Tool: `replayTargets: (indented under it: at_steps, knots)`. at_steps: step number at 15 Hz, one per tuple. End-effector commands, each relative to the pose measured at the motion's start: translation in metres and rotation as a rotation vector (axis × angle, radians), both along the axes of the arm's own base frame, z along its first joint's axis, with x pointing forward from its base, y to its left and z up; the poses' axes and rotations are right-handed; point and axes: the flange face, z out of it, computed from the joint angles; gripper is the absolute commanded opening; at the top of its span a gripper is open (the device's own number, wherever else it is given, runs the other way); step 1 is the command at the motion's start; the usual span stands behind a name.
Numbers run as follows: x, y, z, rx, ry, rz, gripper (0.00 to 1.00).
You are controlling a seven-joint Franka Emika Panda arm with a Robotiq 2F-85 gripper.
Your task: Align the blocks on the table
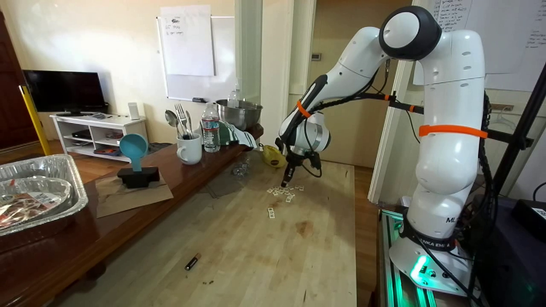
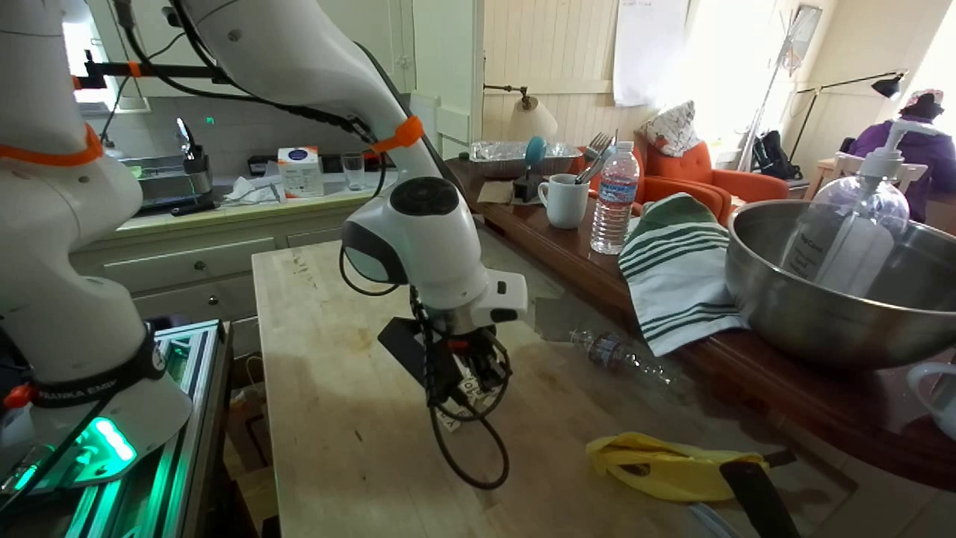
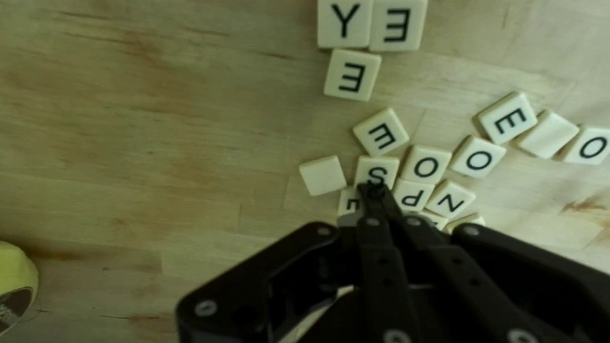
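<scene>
Gripper (image 1: 284,184) in an exterior view: pointing down at the loose blocks (image 1: 290,198) on the table (image 1: 256,256).
Line of blocks (image 1: 271,212): at seven o'clock from the gripper, near the loose blocks.
Battery (image 1: 193,262): lying at eight o'clock from that line, well apart.
Yellow item (image 2: 665,471) in an exterior view: four o'clock from the gripper, which hides most blocks here.
Fingers (image 3: 371,209) in the wrist view: together, tips over the S block (image 3: 376,169); contact cannot be told.
Blank block (image 3: 323,176): just beside the S block, at nine o'clock.
Y block (image 3: 344,24): at twelve o'clock, touching an E block (image 3: 396,25).
</scene>
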Motion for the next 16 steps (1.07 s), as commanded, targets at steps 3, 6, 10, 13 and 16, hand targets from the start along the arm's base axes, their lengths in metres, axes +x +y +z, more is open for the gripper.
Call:
replayTargets:
  at_steps: [3, 6, 10, 13, 16]
  knots:
    - [-0.010, -0.005, -0.012, -0.006, 0.007, 0.008, 0.00]
    - [-0.014, -0.010, -0.015, -0.003, 0.013, -0.006, 0.00]
    - [-0.019, -0.018, -0.018, -0.003, 0.018, -0.025, 0.00]
    - [-0.022, -0.028, -0.019, -0.022, 0.008, -0.042, 0.00]
    - [-0.026, -0.041, -0.022, -0.036, 0.007, -0.073, 0.00]
